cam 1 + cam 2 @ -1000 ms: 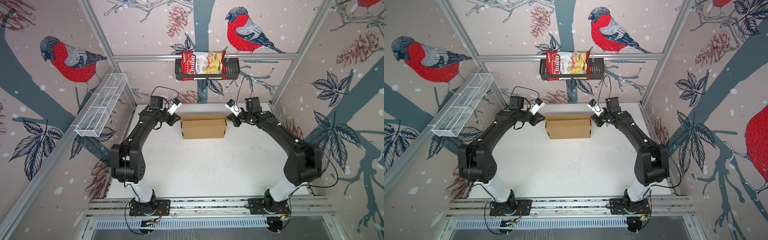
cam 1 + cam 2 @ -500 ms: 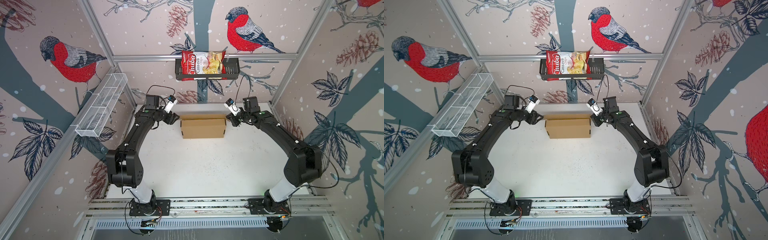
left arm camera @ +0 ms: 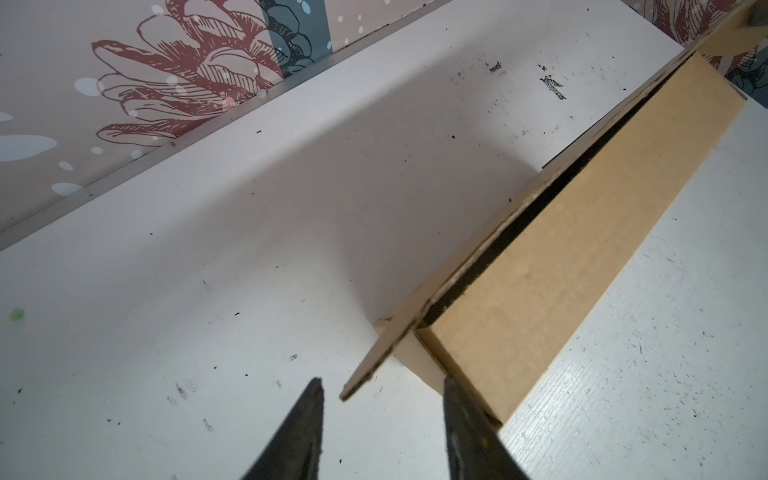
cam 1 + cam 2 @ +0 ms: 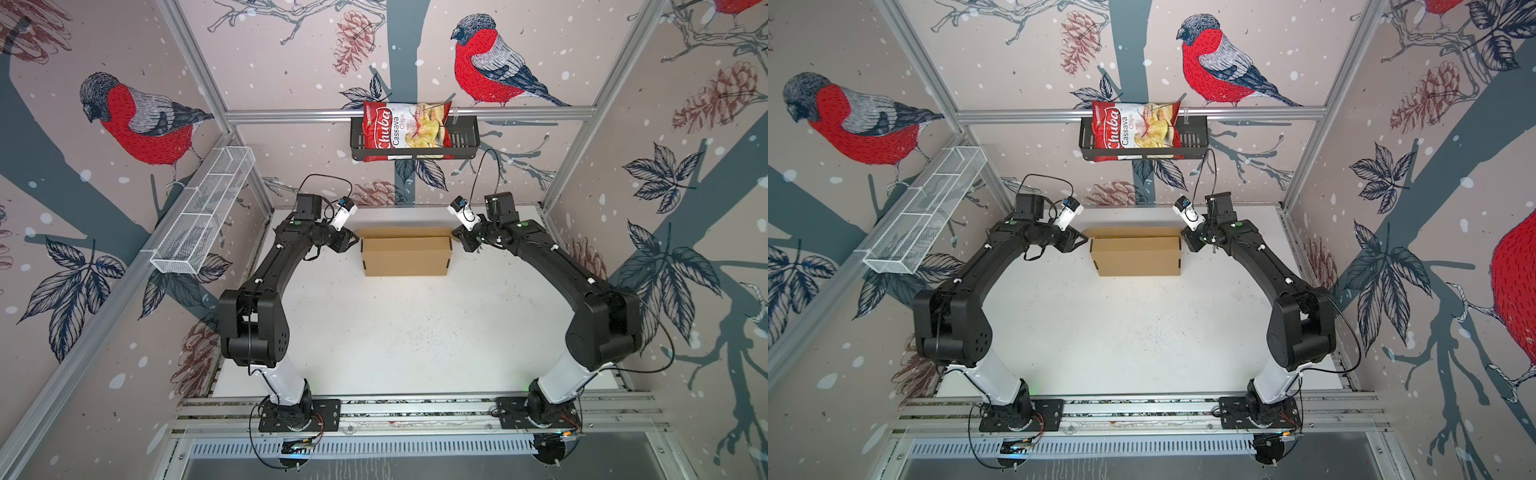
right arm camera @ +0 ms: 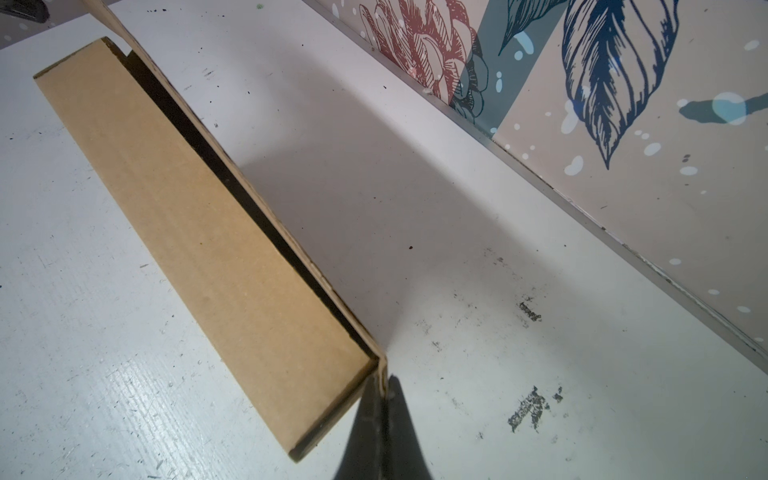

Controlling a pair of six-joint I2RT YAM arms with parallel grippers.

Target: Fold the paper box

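Box: brown cardboard box [image 4: 405,257] sat on the white table [image 4: 415,332], far middle, close to the back wall and between the two claws in both top views.
Box shape: closed up but for a dark slit along its far long edge, seen in both wrist views.
Left claw: the left claw [image 3: 380,386] was released, its fingers [image 3: 309,419] spread either side of a loose corner flap [image 3: 374,365], with neither one pressing on it.
Right claw: the right claw [image 5: 384,386] was clenched, tips together right at the box's opposite end corner (whether a sliver of card was nipped between them, I couldn't tell).
Back wall: a red chips bag [image 4: 405,131] sat in a black basket [image 4: 465,137] hung on the rail, well apart from the box.
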